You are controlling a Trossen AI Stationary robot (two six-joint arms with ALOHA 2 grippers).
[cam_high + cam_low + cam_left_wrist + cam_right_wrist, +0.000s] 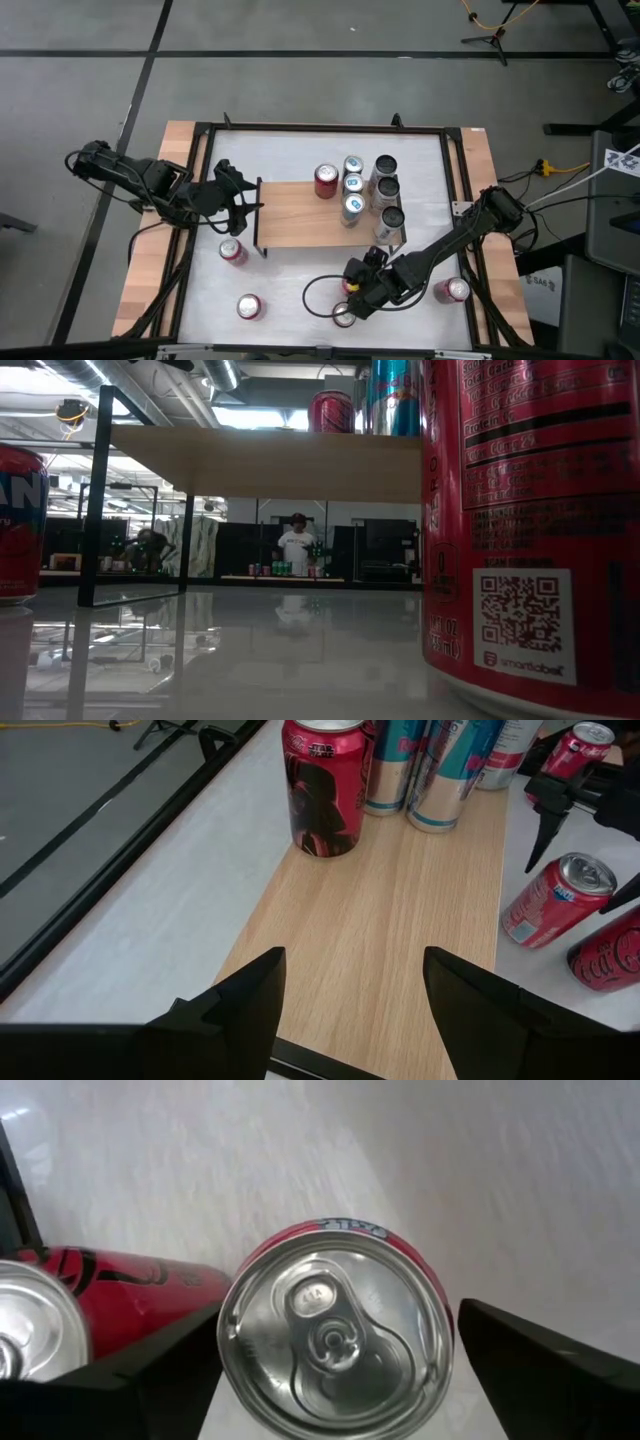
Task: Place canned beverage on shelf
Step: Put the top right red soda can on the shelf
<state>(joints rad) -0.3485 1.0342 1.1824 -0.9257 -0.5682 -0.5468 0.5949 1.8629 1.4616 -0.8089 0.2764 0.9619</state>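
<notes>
Red can (pixel 335 1335) stood upright on the tabletop (pixel 290 280) at the shelf's (pixel 300 225) 5 o'clock, between the right gripper's (pixel 352 298) wide-spread fingers (pixel 545 1370), seemingly untouched. Empty, half-spread left gripper (pixel 350 995) hovered over the shelf, where a red can (pixel 325 785) read "Star Wars".

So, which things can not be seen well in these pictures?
- High view: the can under the right gripper is mostly covered by the arm.
- Low view: a close red can blocks the right side; shelf cans are cut off above.
- Right wrist view: the can label is hidden.
</notes>
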